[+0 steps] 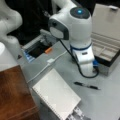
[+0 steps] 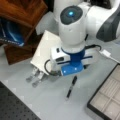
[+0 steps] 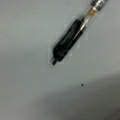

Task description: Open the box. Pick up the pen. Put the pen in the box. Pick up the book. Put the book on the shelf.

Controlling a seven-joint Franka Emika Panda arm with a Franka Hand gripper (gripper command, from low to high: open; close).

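Note:
The box point(image 1: 106, 51) stands open at a front view's right, its lid point(image 1: 107, 20) raised and the beige compartmented lining point(image 2: 107, 97) showing. The slim black pen point(image 1: 86, 86) lies on the grey table, just below the arm's hand in both front views point(image 2: 71, 87). In the wrist view the pen point(image 3: 70, 41) runs diagonally across the upper middle; no fingers show there. My gripper point(image 1: 87, 68) hangs close above the pen, apart from it. The white spiral book point(image 1: 56, 96) lies slanted beside the dark brown wooden shelf point(image 1: 13, 95).
The book's lower end rests on a silver metal rack point(image 2: 36, 76). A white cable point(image 1: 45, 67) crosses the table near an orange item point(image 1: 48, 50) and a dark recess point(image 1: 37, 50). A blue item point(image 2: 10, 35) sits under the shelf. A black perforated board point(image 2: 15, 107) lies at bottom left.

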